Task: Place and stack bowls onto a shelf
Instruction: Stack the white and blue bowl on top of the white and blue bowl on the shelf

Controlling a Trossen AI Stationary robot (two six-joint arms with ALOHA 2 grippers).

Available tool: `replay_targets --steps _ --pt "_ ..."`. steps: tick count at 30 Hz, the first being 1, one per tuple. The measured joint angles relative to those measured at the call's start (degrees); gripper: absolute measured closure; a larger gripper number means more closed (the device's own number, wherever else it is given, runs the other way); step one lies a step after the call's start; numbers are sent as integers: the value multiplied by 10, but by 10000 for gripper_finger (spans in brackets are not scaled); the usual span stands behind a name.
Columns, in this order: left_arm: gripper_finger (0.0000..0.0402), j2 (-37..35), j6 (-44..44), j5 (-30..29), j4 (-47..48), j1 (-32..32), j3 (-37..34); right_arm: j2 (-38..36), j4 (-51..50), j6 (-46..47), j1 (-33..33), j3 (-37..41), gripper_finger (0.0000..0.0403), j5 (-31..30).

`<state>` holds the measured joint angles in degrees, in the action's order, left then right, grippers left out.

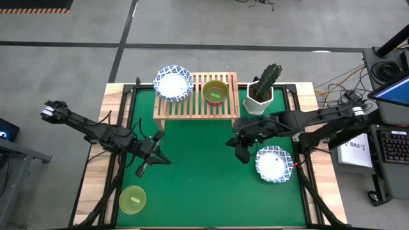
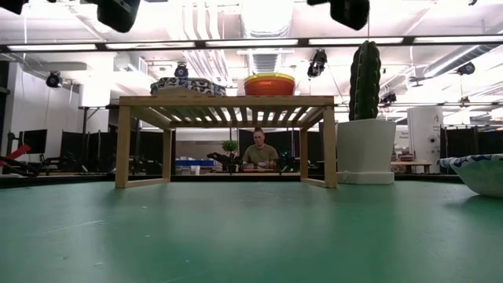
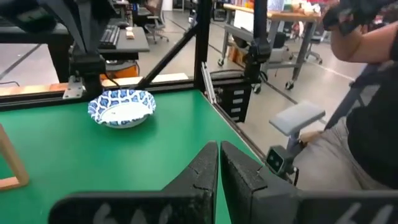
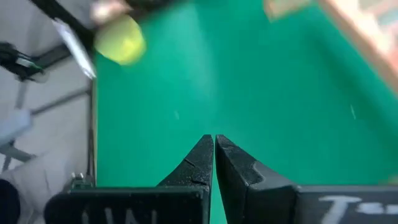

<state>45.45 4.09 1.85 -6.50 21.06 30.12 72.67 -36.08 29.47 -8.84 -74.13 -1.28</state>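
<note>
Between picks, I think: shelf (image 1: 197, 104) has a patterned bowl (image 1: 173, 83) & plastic stack (image 1: 215, 92); both grippers, left (image 1: 142, 168) & right (image 1: 241, 155), closed w/ nothing held; I'd next open right over the nearby bowl (image 1: 274, 163).

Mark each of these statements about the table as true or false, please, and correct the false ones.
1. A blue-patterned bowl sits on the shelf. True.
2. The yellow-green bowl is on the shelf. False: it lies on the green mat near the table's front left corner.
3. The right gripper is holding a bowl. False: its fingers are shut on nothing, beside the blue-patterned bowl on the mat.
4. The cactus pot stands on the table next to the shelf, not on it. True.
5. The left gripper is wide open. False: its fingers are closed together and empty, over the mat.
</note>
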Motion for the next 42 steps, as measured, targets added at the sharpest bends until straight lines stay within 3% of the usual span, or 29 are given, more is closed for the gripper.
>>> replay_targets --steps 3,8,12,18,25,29,42 --pt "401 0 14 0 -11 1 7 53 -142 67 1 -84 394 4" --pt "401 0 30 0 -12 2 16 148 -388 122 13 -206 394 63" --pt "401 1 36 0 -13 2 18 202 -489 190 8 -242 393 89" --pt "401 0 35 0 -12 2 18 230 -498 251 -50 -215 357 150" --pt "401 -1 19 -15 -12 2 18 248 -484 377 -119 -142 276 94" --pt "401 -2 18 -40 -12 2 18 255 -480 400 -133 -104 246 88" --pt "401 -2 -1 -44 -12 2 19 255 -350 421 -117 18 236 85"
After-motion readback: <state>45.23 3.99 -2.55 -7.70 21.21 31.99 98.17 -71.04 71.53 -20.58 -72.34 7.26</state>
